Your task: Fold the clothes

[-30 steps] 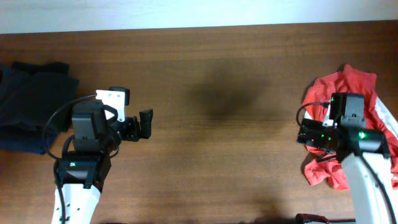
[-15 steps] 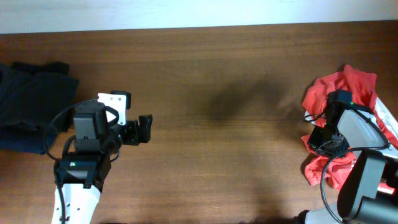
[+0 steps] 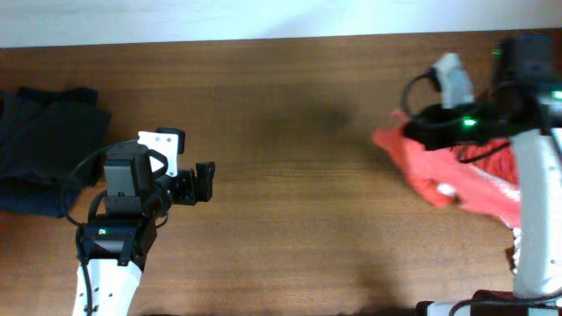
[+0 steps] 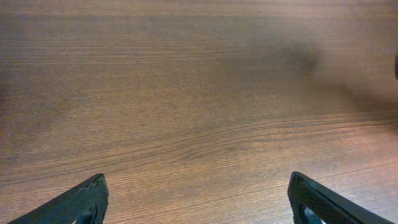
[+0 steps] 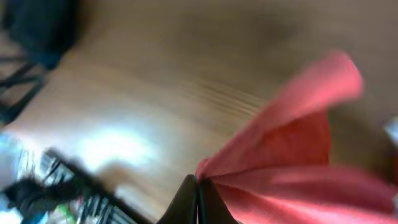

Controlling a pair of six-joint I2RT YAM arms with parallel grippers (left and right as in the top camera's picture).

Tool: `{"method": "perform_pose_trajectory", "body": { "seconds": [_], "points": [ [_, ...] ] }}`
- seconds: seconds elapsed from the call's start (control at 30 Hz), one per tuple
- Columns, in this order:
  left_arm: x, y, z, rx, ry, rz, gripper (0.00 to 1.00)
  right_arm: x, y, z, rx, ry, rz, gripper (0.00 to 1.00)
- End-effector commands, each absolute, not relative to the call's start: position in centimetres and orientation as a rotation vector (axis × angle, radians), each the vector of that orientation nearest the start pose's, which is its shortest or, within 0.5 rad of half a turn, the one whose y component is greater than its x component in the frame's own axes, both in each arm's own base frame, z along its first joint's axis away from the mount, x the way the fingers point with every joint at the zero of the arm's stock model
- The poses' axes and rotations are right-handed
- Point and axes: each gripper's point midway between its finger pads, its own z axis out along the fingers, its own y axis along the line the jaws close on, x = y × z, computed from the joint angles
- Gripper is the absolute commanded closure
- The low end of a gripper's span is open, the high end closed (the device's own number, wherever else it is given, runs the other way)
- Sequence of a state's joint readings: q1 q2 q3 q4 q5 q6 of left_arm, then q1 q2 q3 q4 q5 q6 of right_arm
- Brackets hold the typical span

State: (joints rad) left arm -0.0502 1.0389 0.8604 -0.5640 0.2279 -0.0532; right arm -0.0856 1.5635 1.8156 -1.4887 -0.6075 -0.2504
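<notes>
A red garment (image 3: 448, 175) hangs and trails over the right part of the wooden table (image 3: 290, 105), stretched from its leading edge on the left back towards the right edge. My right gripper (image 3: 406, 125) is shut on a bunched fold of it. The right wrist view is blurred, with the two fingertips (image 5: 199, 190) pressed together on the red garment (image 5: 292, 143). A pile of dark clothes (image 3: 39, 149) lies at the far left. My left gripper (image 3: 204, 182) stands open to the right of that pile. In the left wrist view its jaws (image 4: 199, 208) stand wide over bare wood.
The pale wall edge (image 3: 263, 19) runs along the back of the table. A blurred dark shape (image 5: 37, 25) shows in the upper left of the right wrist view; I cannot tell what it is.
My right gripper has shut on the red garment, risen and swung left, pulling the cloth off its heap towards the table's middle. The left arm has hardly moved.
</notes>
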Motion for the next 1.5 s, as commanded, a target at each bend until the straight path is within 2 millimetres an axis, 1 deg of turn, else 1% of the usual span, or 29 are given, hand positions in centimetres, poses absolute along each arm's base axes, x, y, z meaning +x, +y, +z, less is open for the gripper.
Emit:
{"method": "perform_pose_trajectory", "body": {
  "seconds": [0.0,0.03,0.1,0.13,0.17,0.2,0.23,0.33,0.37,0.5,0.63,0.7,0.83,0.87,0.9,0.93,0.97,1.0,1.03,1.1,1.13,1.17,1.2,1.27,1.3,1.33,1.37,1.4,1.47],
  "points": [
    [31.6,-5.4,20.1,0.105,2.290,-0.311,0.08,31.2,15.2,31.4,-0.695,2.419,0.911,0.96],
    [31.6,-5.4,20.1,0.104,2.291,-0.311,0.08,31.5,17.4,31.8,-0.757,2.371,0.907,0.96],
    [31.6,-5.4,20.0,0.105,2.291,-0.311,0.08,31.7,19.0,31.4,-0.769,2.387,0.854,0.96],
    [31.6,-5.4,20.0,0.104,2.291,-0.311,0.08,31.5,19.4,31.0,-0.786,2.400,0.835,0.91],
    [31.6,-5.4,20.0,0.104,2.291,-0.311,0.07,31.2,19.2,30.3,-0.792,2.440,0.782,0.35],
    [31.6,-5.4,20.0,0.104,2.291,-0.311,0.01,31.2,18.1,29.4,-0.771,2.500,0.688,0.01],
    [31.6,-5.4,20.1,0.104,2.291,-0.311,0.01,31.3,16.8,28.6,-0.714,2.561,0.597,0.01],
    [31.6,-5.8,20.1,0.118,2.288,-0.340,0.01,32.4,9.9,26.6,-0.291,2.752,0.155,0.01],
    [31.5,-6.3,20.1,0.131,2.288,-0.369,0.01,32.2,8.3,26.4,-0.188,2.783,0.109,0.01],
    [31.8,-8.4,17.7,0.180,2.365,-0.532,0.01,31.2,5.5,25.8,-0.094,2.854,0.067,0.01],
    [32.6,-13.4,12.1,0.314,2.491,-0.721,0.01,30.1,2.4,25.4,0.043,2.917,0.039,0.01],
    [33.0,-17.0,8.5,0.432,2.528,-0.761,0.01,29.3,0.9,25.3,0.116,2.947,0.028,0.01],
    [33.8,-20.6,3.7,0.478,2.561,-0.783,0.01,28.5,-0.1,25.1,0.170,2.981,0.020,0.01],
    [33.9,-21.6,2.7,0.504,2.554,-0.793,0.05,28.3,-0.1,25.1,0.170,2.988,0.020,0.01],
    [34.1,-22.6,1.9,0.538,2.534,-0.801,0.16,28.3,-0.1,25.1,0.171,2.990,0.020,0.01],
    [34.5,-23.2,1.5,0.553,2.513,-0.795,0.33,28.2,-0.1,25.1,0.171,2.992,0.019,0.01],
    [35.6,-22.7,1.2,0.533,2.493,-0.718,0.76,28.2,-0.2,25.1,0.171,2.992,0.019,0.01],
    [36.6,-22.1,1.4,0.508,2.477,-0.650,0.94,28.2,-0.3,25.1,0.173,2.991,0.006,0.01],
    [37.6,-21.3,1.8,0.477,2.466,-0.601,1.00,28.2,-0.8,25.1,0.178,2.989,-0.037,0.01],
    [41.0,-18.1,4.5,0.360,2.440,-0.488,1.00,28.2,-1.5,25.1,0.193,2.984,-0.101,0.01],
    [43.2,-15.6,7.1,0.280,2.422,-0.433,1.00,28.2,-1.9,25.1,0.207,2.980,-0.131,0.01],
    [45.3,-12.9,10.2,0.198,2.389,-0.380,1.00,28.2,-2.3,25.2,0.237,2.974,-0.166,0.01],
    [48.5,-8.7,15.7,0.089,2.301,-0.323,1.00,28.3,-2.6,25.2,0.244,2.968,-0.187,0.01],
    [52.5,-3.4,23.9,0.008,2.112,-0.238,1.00,28.4,-2.6,25.3,0.261,2.961,-0.185,0.01],
    [53.3,-1.8,25.9,-0.020,2.053,-0.207,0.94,28.4,-2.6,25.3,0.261,2.961,-0.185,0.01],
    [54.1,-0.9,27.5,-0.029,1.992,-0.194,0.54,28.4,-2.6,25.2,0.260,2.961,-0.185,0.01],
    [54.3,-0.8,27.3,-0.032,1.992,-0.193,0.01,28.4,-2.6,25.2,0.260,2.962,-0.185,0.01],
    [54.2,-0.8,25.6,-0.037,2.042,-0.196,0.01,28.4,-2.6,25.2,0.260,2.961,-0.185,0.01],
    [52.7,-1.9,21.1,-0.027,2.212,-0.267,0.01,28.4,-2.6,25.2,0.260,2.961,-0.186,0.01]
  ]
}}
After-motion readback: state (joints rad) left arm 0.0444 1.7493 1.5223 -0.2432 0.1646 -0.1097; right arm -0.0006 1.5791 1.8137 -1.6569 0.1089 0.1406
